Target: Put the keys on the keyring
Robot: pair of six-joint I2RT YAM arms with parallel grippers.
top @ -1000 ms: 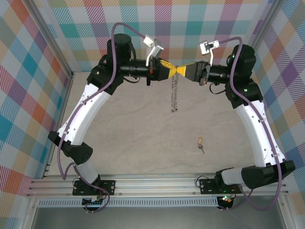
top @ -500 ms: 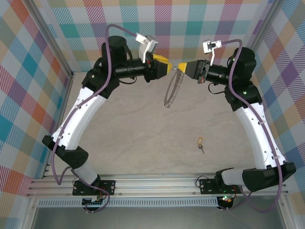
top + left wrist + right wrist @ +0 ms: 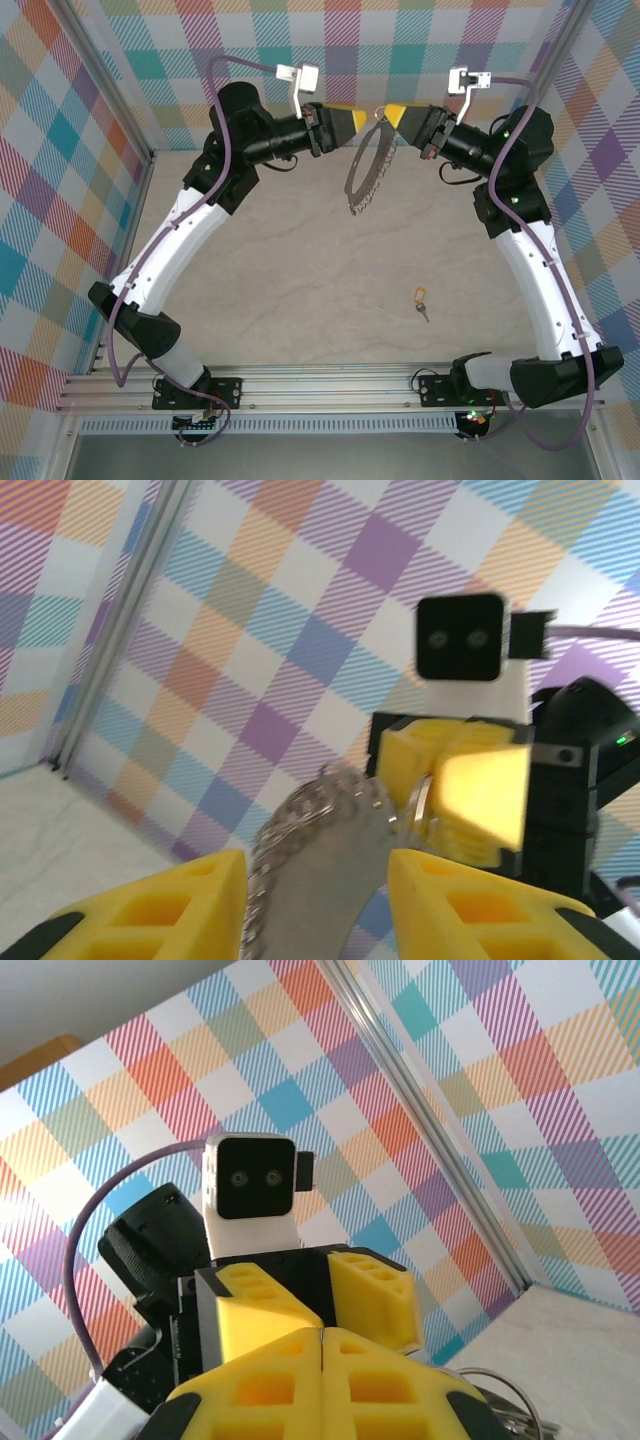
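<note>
Left wrist view looks out between the left gripper's (image 3: 315, 872) yellow fingers, which stand apart with nothing pinched. The keyring (image 3: 310, 840) curves past the gap between them, a blurred grey band edged with small loops. At the top of the keyring the right gripper (image 3: 393, 112) has its jaws pressed tight together on the rim and carries the whole loop. From the top external view, the left gripper's tips sit just beside that same top part of the keyring, apart from it as far as can be told. The rest of the ring hangs free in a long sagging oval above the table (image 3: 280, 250). The key (image 3: 420, 299) lies flat on the table, well apart from the keyring, nearer the arm bases and a little toward the right arm's side. The keyring looks light and limp like a chain, so it will probably swing and fold when moved. A second hold on the rim close to the first would likely keep a short stretch steady. The key is tiny, hard and probably slippery, and its yellowish head seems the best place for a fingertip pinch from above.
</note>
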